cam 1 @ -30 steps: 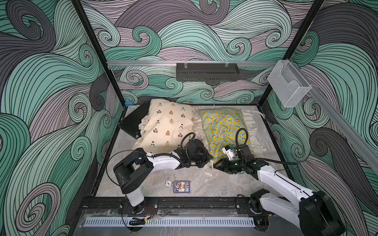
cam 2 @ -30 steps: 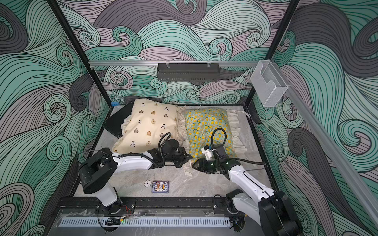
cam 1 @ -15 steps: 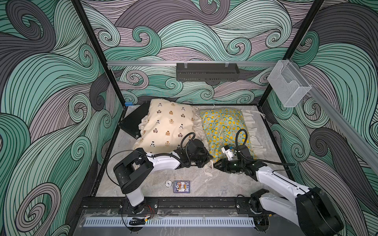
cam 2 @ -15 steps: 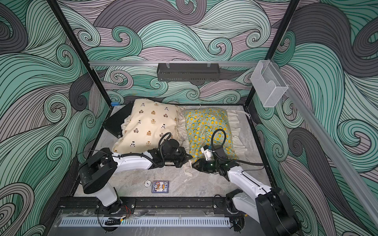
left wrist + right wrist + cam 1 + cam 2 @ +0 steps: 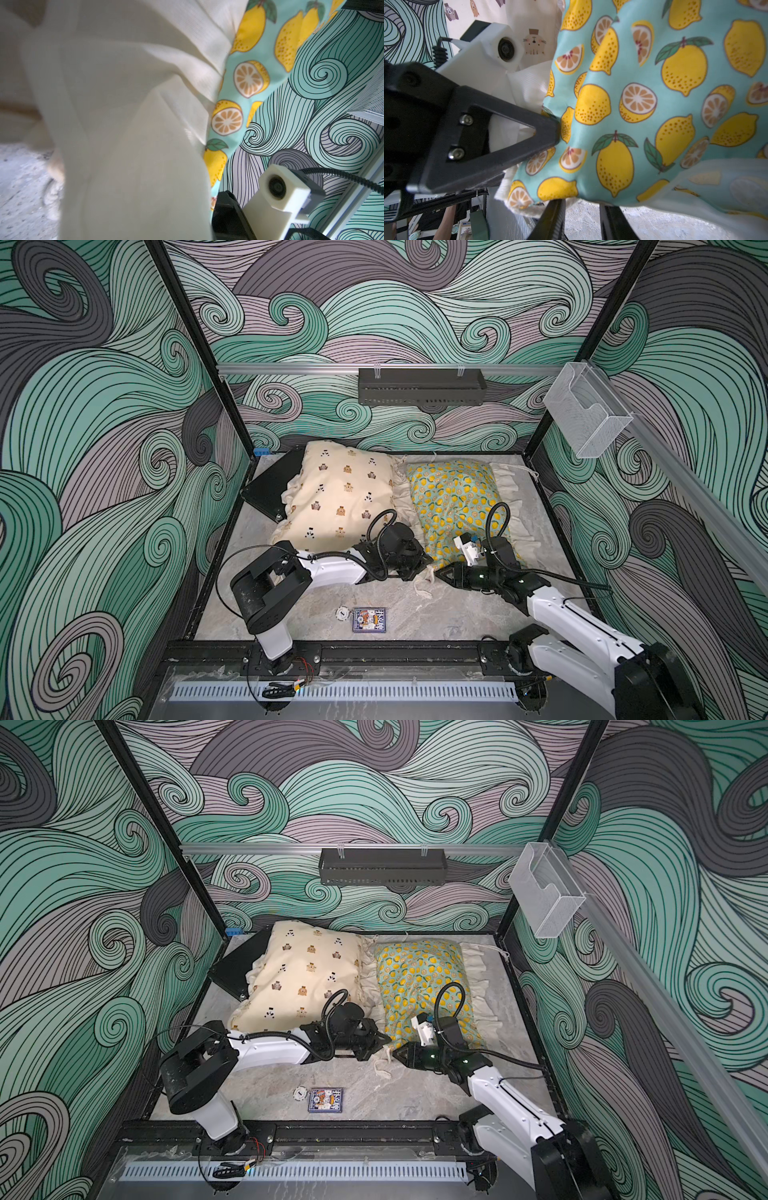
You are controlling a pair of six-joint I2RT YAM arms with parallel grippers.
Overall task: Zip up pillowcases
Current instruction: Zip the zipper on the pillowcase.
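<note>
Lemon pillowcase [image 5: 453, 497] corner is pinched by left hand [image 5: 422, 567], right hand [image 5: 443, 573] just beside.

I see the larger pillowcase [image 5: 340, 493] in cream, dotted with small brown bears and black-and-white pandas. The smaller pillowcase [image 5: 453, 497] is mint green with yellow lemons, orange-centred halves and green leaves, edged by a cream ruffle [image 5: 509, 495]. The table [image 5: 436, 614] is mottled grey marble. The walls [image 5: 104, 427] swirl in teal, lilac and charcoal.
</note>
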